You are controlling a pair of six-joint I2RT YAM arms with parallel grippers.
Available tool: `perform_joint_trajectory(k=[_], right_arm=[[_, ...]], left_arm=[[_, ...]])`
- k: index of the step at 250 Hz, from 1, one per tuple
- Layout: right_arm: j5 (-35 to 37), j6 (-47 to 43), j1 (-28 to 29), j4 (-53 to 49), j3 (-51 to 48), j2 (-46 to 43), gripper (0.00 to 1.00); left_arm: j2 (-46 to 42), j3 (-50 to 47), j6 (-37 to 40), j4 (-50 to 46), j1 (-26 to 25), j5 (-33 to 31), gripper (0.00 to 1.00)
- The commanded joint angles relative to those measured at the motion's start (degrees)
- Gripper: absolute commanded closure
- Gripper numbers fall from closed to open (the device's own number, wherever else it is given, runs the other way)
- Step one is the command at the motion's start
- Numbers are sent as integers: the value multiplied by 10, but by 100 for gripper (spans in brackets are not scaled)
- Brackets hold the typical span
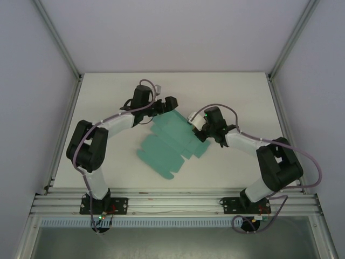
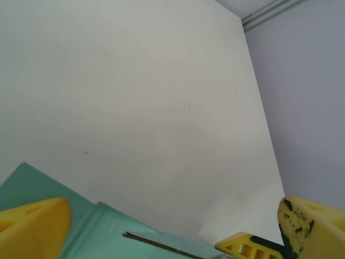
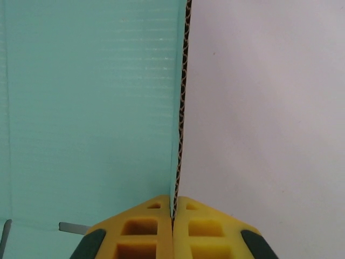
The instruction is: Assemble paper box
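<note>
Top external: early, paper box (image 1: 171,144) mostly flat on worktop (image 1: 232,94); right gripper (image 1: 196,126) pinching its edge, left gripper (image 1: 170,103) spread; folding mostly pending.

paper box (image 3: 91,108): matt teal corrugated card; table (image 2: 135,97): smooth matt white

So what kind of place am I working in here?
Probably an enclosed lab test cell: white table, aluminium frame rails around it, blank pale walls, with a flat teal paper box as the workpiece.
</note>
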Motion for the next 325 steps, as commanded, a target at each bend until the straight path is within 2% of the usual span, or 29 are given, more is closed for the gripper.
perform_joint_trajectory(k=[1,29,101,130,152,207,227,260,304,325], right_arm=[[51,-41,11,42,-1,-18,100],[84,-58,19,31,2,-19,100],[68,-13,21,51,8,-32,100],[81,6,22,50,18,-35,100],[92,15,22,46,26,-37,100],[82,11,30,50,28,-40,100],[76,-4,38,47,27,-39,100],[96,-37,60,38,28,-35,100],[129,-36,66,49,25,-36,100],[148,-36,65,53,19,-42,100]], left_arm=[[-24,-4,6,-13,6,-33,6],[-31,9,32,-77,7,-81,18],[-39,-1,59,-100,-1,-80,51],[-42,-5,71,-100,-7,-60,66],[-51,-13,83,-94,-16,-41,70],[-63,-21,100,-79,-39,-24,70],[-56,-14,102,-78,-46,-26,66],[-46,0,103,-78,-58,-27,65],[-60,-9,101,-85,-60,-54,54],[-87,-27,114,-99,-57,-84,43]])
